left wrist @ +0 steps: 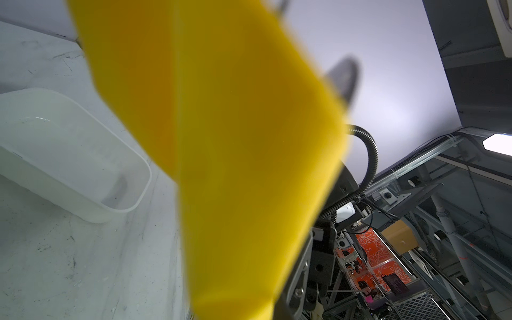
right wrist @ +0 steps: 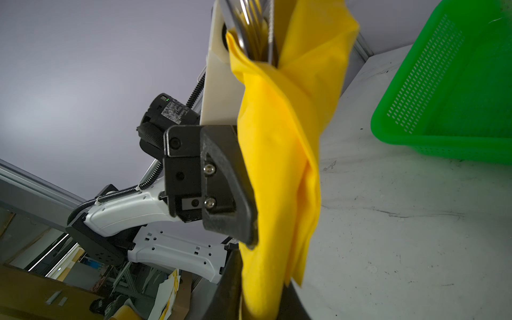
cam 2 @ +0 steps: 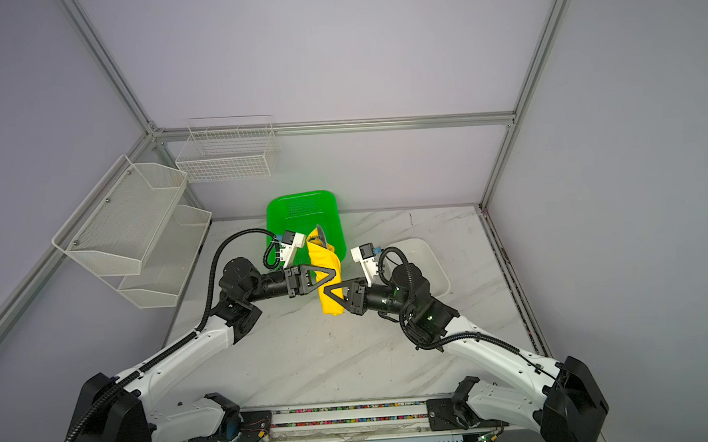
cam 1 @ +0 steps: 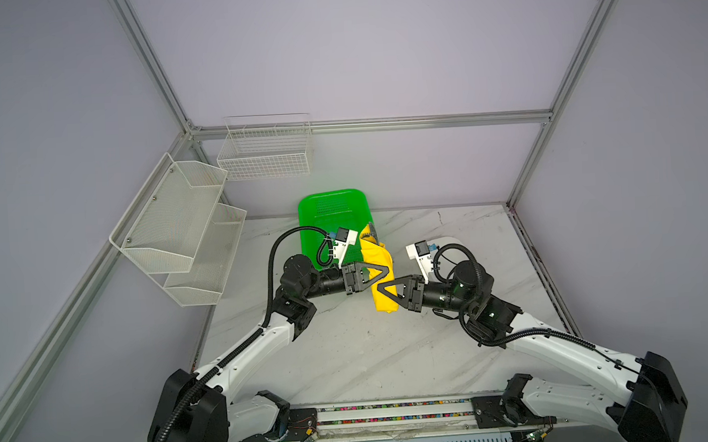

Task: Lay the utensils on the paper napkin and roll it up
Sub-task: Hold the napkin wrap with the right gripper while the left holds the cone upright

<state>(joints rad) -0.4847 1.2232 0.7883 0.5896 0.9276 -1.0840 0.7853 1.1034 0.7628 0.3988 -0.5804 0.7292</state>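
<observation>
Robot lab cell: aluminium frame (cam 1: 380,123), plain grey wall panels (cam 1: 356,51), marble-look tabletop (cam 1: 372,354), wire wall basket (cam 1: 265,156), front mounting rail (cam 1: 395,412). Blurry background beyond, probably workshop racks (left wrist: 446,221).

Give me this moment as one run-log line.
step: rolling | paper napkin: wrapped around utensils | left gripper: shut on napkin | right gripper: shut on napkin
</observation>
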